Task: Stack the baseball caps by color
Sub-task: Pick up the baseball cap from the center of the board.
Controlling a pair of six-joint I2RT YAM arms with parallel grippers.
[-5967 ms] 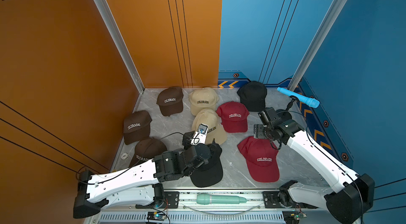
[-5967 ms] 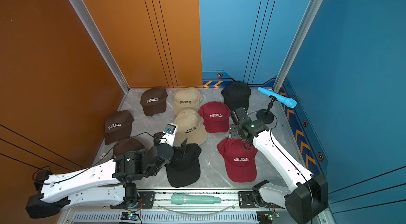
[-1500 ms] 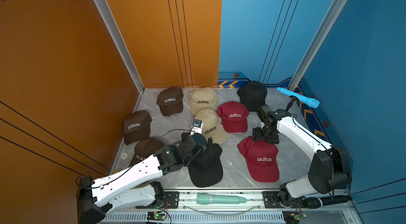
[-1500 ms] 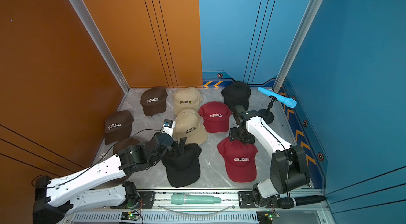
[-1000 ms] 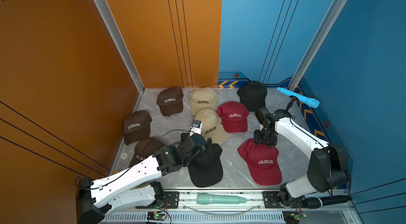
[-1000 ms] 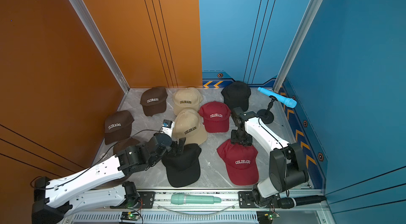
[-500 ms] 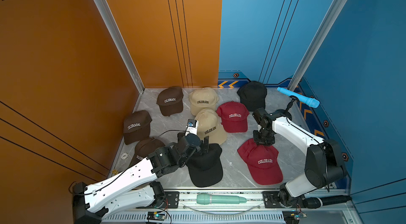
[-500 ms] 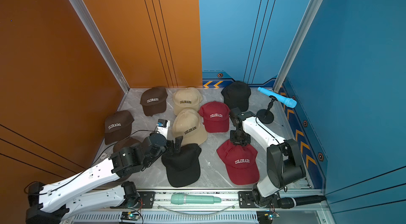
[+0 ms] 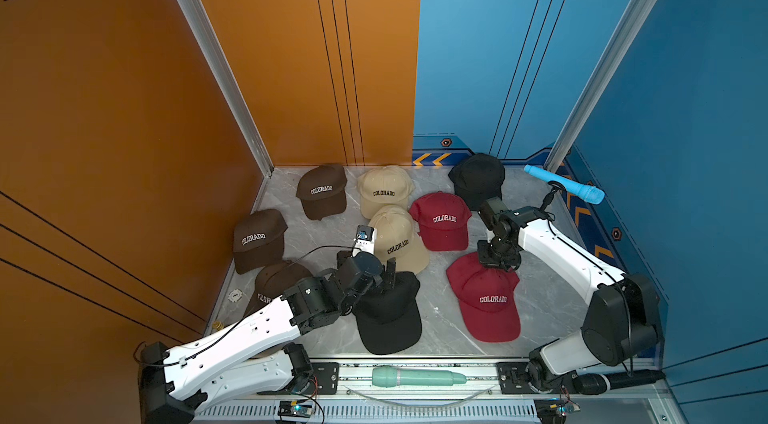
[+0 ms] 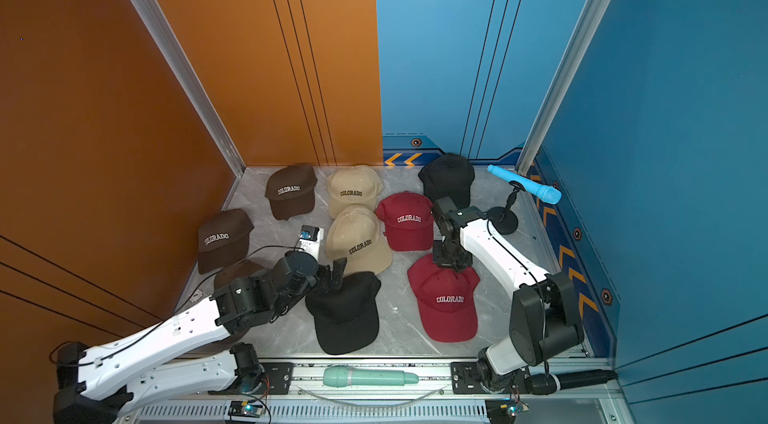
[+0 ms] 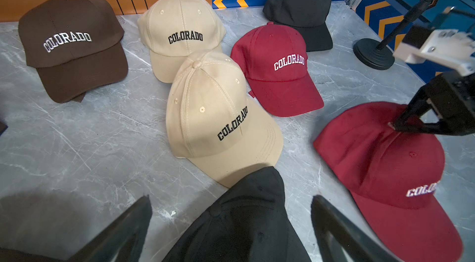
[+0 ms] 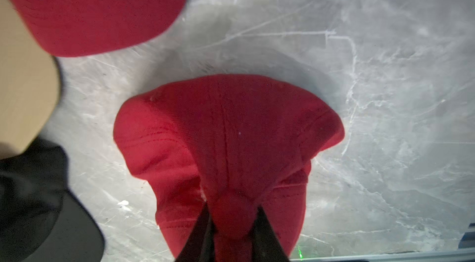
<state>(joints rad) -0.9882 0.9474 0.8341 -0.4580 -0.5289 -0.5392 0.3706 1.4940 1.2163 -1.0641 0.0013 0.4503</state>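
Marble tabletop (image 9: 442,330), baseball caps (image 9: 441,220), microphone stand (image 10: 503,220)

Same word on every lettered cap: COLORADO. It's in white stitching on the far brown cap (image 9: 322,189), the left brown cap (image 9: 257,237), the far red cap (image 9: 442,218) and the near red cap (image 9: 488,299). It's in black on the far beige cap (image 9: 384,191) and the nearer beige cap (image 9: 397,243). The near-left brown cap (image 9: 277,276) shows just a few white letters, the rest is hidden.

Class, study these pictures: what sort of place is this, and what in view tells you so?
Probably a robot test booth, not a shop: the white left arm and right arm are mounted on a metal rail, and orange panels and blue panels wall in a small marbled tabletop.
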